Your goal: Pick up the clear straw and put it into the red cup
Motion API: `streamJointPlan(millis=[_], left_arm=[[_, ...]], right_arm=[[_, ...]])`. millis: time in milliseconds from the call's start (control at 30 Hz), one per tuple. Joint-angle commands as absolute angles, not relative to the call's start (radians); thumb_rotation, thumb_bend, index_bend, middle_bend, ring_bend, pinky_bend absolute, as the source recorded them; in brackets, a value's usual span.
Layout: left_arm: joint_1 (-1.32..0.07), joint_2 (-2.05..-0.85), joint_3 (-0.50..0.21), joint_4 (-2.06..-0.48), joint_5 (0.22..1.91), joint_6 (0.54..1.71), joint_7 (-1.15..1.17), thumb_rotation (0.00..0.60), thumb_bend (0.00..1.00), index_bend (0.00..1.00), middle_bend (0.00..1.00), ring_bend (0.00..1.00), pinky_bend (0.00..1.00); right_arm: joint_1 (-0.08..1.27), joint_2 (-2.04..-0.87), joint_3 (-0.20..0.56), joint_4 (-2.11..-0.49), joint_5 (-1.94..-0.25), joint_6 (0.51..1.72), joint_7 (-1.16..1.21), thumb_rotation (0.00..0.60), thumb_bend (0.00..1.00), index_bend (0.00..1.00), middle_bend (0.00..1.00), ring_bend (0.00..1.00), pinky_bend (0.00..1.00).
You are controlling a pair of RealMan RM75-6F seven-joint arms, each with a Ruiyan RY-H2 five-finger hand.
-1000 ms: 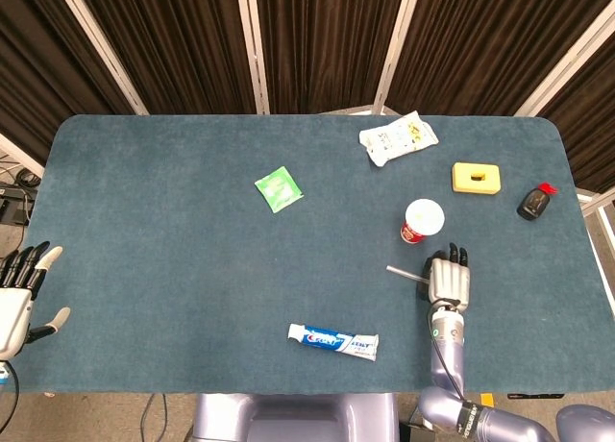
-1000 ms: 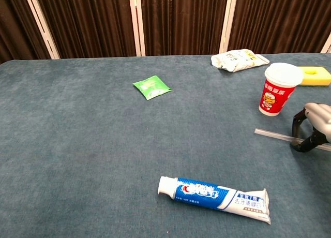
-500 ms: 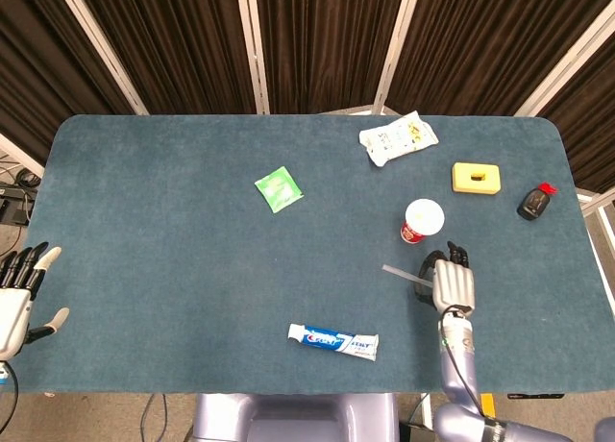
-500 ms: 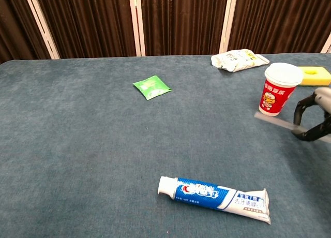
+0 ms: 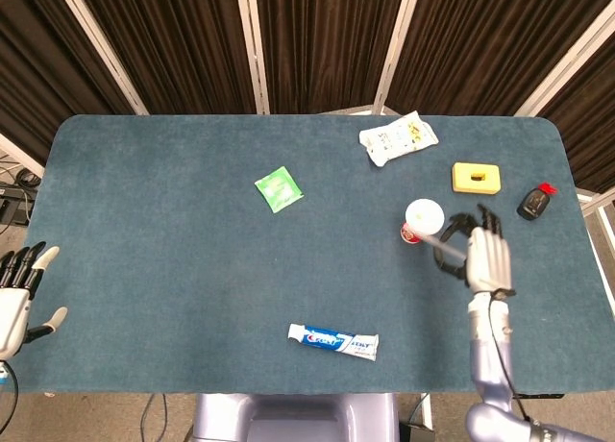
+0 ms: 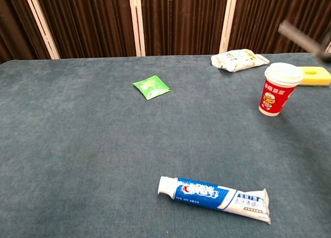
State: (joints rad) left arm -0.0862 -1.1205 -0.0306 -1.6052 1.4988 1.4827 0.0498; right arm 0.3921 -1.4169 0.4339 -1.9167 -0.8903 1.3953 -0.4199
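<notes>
Five loose items are seen on the blue table [image 5: 173, 240] apart from the cup and straw. Left to right: a green sachet [image 5: 279, 188] lies left of centre; a toothpaste tube [image 5: 332, 340] lies near the front edge, cap end to the left; a white snack bag [image 5: 398, 136] sits at the back; a yellow block [image 5: 477, 177] is placed right of it; a small dark object with a red tip [image 5: 534, 202] is seen near the right edge. None of these is placed between the raised hand and the cup.

The table is covered in teal carpet-like cloth with rounded corners. Dark pleated curtains [image 5: 317, 38] with pale slanted frames are seen behind it.

The left hand [image 5: 19, 298] is held off the table's left front corner, fingers spread apart, nothing held.

The red cup [image 5: 420, 221] stands upright right of centre, white rim up, a cartoon print seen on its side in the chest view [image 6: 278, 90].

The clear straw [image 5: 444, 236] is pinched in the right hand [image 5: 480, 254], which is raised just right of the cup. The straw is tilted, its free end pointing left over the cup's rim; contact with the cup cannot be told. In the chest view the straw [image 6: 299, 36] is blurred at the top right, above the cup.
</notes>
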Motion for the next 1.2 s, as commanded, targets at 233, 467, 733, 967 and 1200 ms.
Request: streamJointPlan(millis=[233,467,733,967,1200], left_arm=[[-0.082,-1.133,-0.045,-1.587,1.493,1.507,0.071,0.6,0.28,0.1,0.0,0.0,0.0],[-0.085,-1.145,-0.049,-1.578,1.482,1.502,0.11,0.6,0.28,0.1,0.0,0.0,0.0],[-0.08,-1.158,-0.059,-1.568,1.5,1.538,0.096,0.6,0.28,0.1,0.0,0.0,0.0],[-0.077,-1.164,-0.063,-1.554,1.507,1.553,0.079,0.6,0.28,0.1,0.0,0.0,0.0],[-0.076,-1.162,-0.063,-1.552,1.517,1.562,0.054,0.6,0.28,0.1,0.0,0.0,0.0]], right_arm=[[0.469,-1.358,0.671,-1.941,-0.829,1.358,-0.185,0.6,0.38,0.6,0.32,0.0,0.0],[0.502,-1.416,0.737,-1.862,-0.776,1.33,0.009,0.6,0.38,0.6,0.32,0.0,0.0],[0.493,-1.48,0.775,-1.77,-0.668,1.252,0.229,0.6,0.38,0.61,0.32,0.0,0.0],[0.504,-1.522,0.799,-1.691,-0.65,1.238,0.333,0.6,0.38,0.62,0.32,0.0,0.0],[0.512,-1.579,0.798,-1.638,-0.699,1.266,0.427,0.6,0.38,0.62,0.32,0.0,0.0]])
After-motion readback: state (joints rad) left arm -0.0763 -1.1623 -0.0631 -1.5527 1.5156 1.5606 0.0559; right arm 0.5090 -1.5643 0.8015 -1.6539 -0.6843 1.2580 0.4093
